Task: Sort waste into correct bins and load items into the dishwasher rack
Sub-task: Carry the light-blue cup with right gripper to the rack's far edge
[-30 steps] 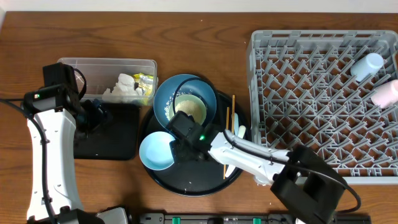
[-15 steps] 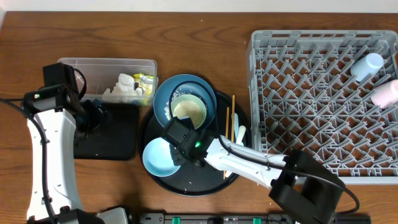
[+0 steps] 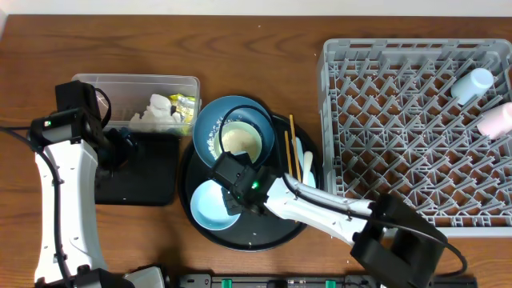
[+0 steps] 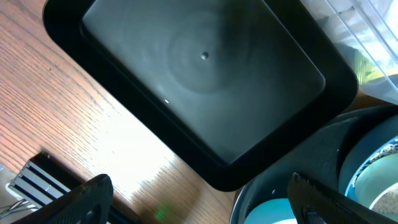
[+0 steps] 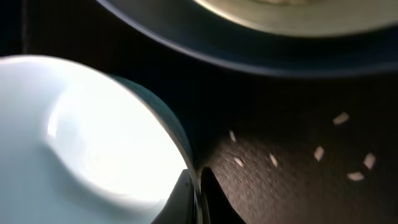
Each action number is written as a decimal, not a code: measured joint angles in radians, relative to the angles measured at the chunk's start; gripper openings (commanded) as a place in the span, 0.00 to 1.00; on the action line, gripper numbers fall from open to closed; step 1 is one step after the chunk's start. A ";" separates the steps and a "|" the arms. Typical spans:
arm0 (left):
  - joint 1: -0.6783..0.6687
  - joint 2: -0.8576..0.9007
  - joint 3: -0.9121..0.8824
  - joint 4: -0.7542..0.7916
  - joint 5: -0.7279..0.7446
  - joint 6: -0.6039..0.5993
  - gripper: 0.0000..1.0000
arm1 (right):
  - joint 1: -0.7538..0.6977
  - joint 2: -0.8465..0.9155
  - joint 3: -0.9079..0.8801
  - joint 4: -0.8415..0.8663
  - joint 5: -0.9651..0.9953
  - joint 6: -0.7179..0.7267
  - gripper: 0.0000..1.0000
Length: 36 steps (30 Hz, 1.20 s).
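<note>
My right gripper [image 3: 237,199] is shut on the right rim of the small light-blue bowl [image 3: 213,205], which sits on the round black tray. In the right wrist view its fingertips [image 5: 198,193] pinch that bowl's [image 5: 93,137] thin edge. Loose rice grains [image 5: 323,152] lie on the tray beside it. The big dark-blue bowl [image 3: 236,132] behind holds pale food scraps. Chopsticks [image 3: 289,150] and a white spoon [image 3: 302,162] lie to the right. My left gripper [image 4: 202,202] hangs open over the black rectangular tray [image 4: 205,81]. The clear tub [image 3: 136,88] holds napkins [image 3: 156,112] and a yellow-green wrapper [image 3: 186,108].
The grey dishwasher rack [image 3: 416,132] fills the right side, with a pale cup [image 3: 472,84] and a pink cup [image 3: 494,120] at its far right. The round black tray [image 3: 264,232] lies between the bins and the rack. Bare wooden table runs along the back.
My right gripper has closed on the light-blue bowl's rim after shifting slightly toward the front. The bowls, chopsticks and spoon have shifted a little. The left arm has not moved.
</note>
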 measured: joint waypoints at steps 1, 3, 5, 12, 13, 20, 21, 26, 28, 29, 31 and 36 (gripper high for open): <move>0.000 0.000 0.000 0.000 0.000 0.000 0.91 | -0.002 -0.008 0.000 -0.010 0.008 -0.007 0.01; 0.000 0.000 0.000 0.000 0.000 0.000 0.91 | -0.003 -0.034 -0.002 -0.030 0.032 -0.020 0.01; 0.000 0.000 0.000 0.000 0.000 0.000 0.91 | -0.004 -0.073 -0.004 -0.050 0.056 -0.036 0.01; 0.000 0.000 0.000 0.000 0.000 0.000 0.91 | -0.050 -0.271 -0.004 -0.146 0.148 -0.114 0.01; 0.000 0.000 0.000 0.000 0.000 0.000 0.91 | -0.072 -0.297 -0.004 -0.162 0.167 -0.133 0.01; 0.000 0.000 0.000 0.000 0.000 0.000 0.91 | -0.286 -0.433 -0.005 -0.222 0.298 -0.261 0.01; 0.000 0.000 0.000 0.000 0.000 0.000 0.91 | -0.325 -0.450 -0.005 -0.222 0.317 -0.279 0.01; 0.000 0.000 0.000 0.000 0.000 0.000 0.91 | -0.566 -0.503 -0.005 -0.194 0.415 -0.385 0.01; 0.000 0.000 0.000 0.000 0.000 0.000 0.91 | -0.653 -0.505 -0.005 -0.161 0.447 -0.436 0.01; 0.000 0.000 0.000 0.000 0.000 0.000 0.91 | -0.697 -0.505 -0.005 -0.142 0.463 -0.462 0.01; 0.000 0.000 0.000 0.001 0.000 0.000 0.91 | -0.777 -0.505 -0.006 -0.092 0.495 -0.514 0.01; 0.000 0.000 0.000 0.003 0.000 0.000 0.91 | -0.966 -0.505 -0.007 0.100 0.586 -0.663 0.01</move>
